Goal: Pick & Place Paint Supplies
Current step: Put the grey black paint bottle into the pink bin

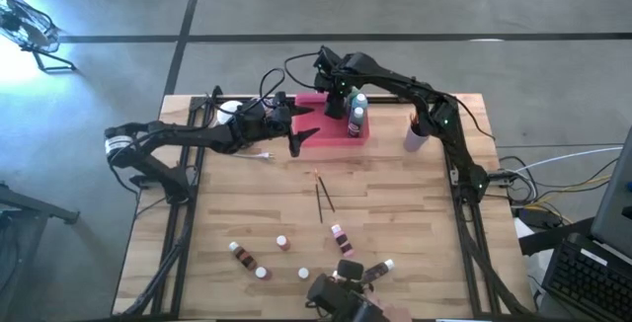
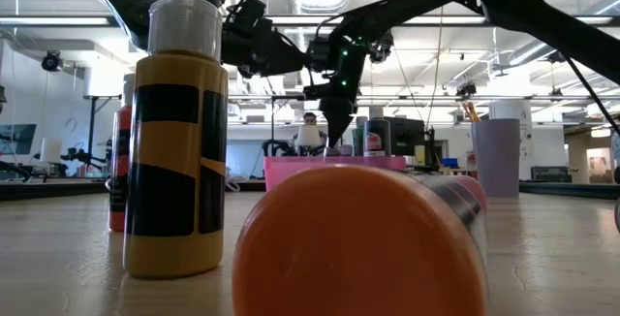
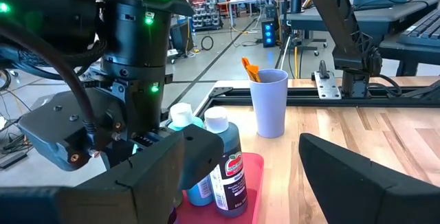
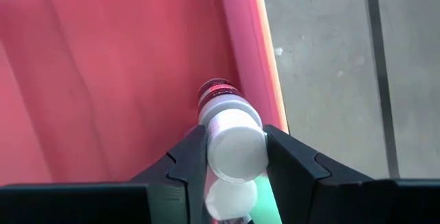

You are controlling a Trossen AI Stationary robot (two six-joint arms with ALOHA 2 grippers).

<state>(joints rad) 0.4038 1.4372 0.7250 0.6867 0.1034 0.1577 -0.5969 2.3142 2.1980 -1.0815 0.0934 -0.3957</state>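
Observation:
My right gripper (image 1: pixel 337 105) points steeply down over the pink tray (image 1: pixel 318 103) at the table's far side and is shut on a small white-capped bottle (image 4: pixel 218 95) with a dark red body. Two larger white-capped bottles (image 1: pixel 356 117) stand upright in the tray's right end, just right of that gripper. My left gripper (image 1: pixel 301 139) hovers level and open at the tray's near left corner, with nothing between its fingers (image 3: pixel 165 165). Two thin paintbrushes (image 1: pixel 323 196) lie mid-table. Several small bottles (image 1: pixel 282 243) stand or lie near the front edge. My right gripper pinches the small bottle's white cap (image 4: pixel 221 138) between its two fingers, coming from above and slanting down. The body (image 4: pixel 216 92) points away below the fingers toward the tray's floor, close to the tray's wall (image 4: pixel 247 59). Whether its base rests on the floor does not show.
A lilac cup (image 1: pixel 415 134) holding brushes stands right of the tray. A white globe lamp (image 1: pixel 230 110) with its cord lies under the left arm. In the low view a yellow bottle (image 2: pixel 174 132) and a lying orange one (image 2: pixel 358 248) crowd the front edge.

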